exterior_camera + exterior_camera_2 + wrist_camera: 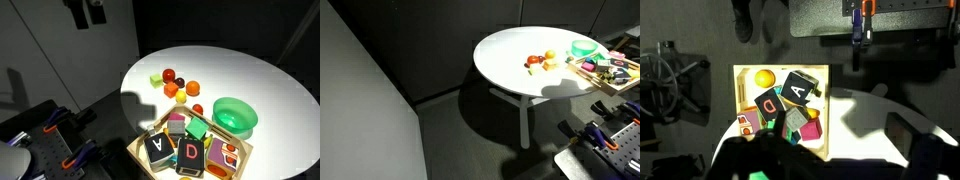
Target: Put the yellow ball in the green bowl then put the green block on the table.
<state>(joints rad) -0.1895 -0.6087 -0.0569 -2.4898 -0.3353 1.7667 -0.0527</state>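
The hand (820, 160) is held high over the wooden tray (737, 90), so that the whole load can be surveyed in the wrist view before any descent is made. Only a dark outline of the hand is shown at the lower edge of that view, but it is plainly wide open. Nothing is seen gripped in it.

The yellow ball (155, 77) is located on the counter (250, 75), at the outer edge of a loose cluster of orange and red balls (170, 74). It is well apart from the hand and outside the wrist view.

The green bowl (235, 117) is set beside the tray and appears empty. The green block (197, 128) is lodged in the tray just behind the lettered blocks (158, 150) — roughly beneath the hand, though the ball is judged to be the first target.
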